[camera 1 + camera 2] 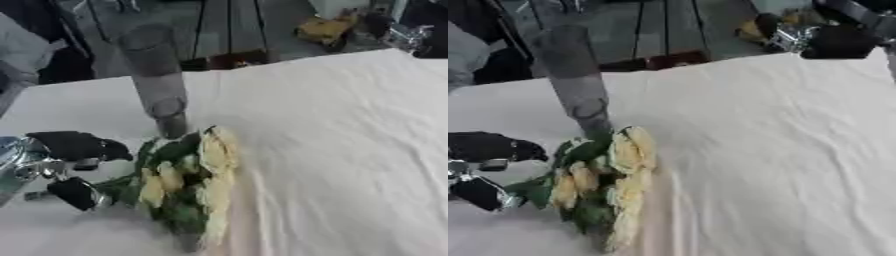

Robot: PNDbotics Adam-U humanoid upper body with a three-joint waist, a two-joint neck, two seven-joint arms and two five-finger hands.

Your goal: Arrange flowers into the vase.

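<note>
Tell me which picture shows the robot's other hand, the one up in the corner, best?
The right eye view: the black and silver right robot hand shows beyond the white table's far corner. The left eye view catches only a sliver of it at the edge.

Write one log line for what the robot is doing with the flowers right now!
left hand: open at flowers | flowers: lying on white table, not in vase | vase: upright behind flowers | right hand: far corner, idle
</note>
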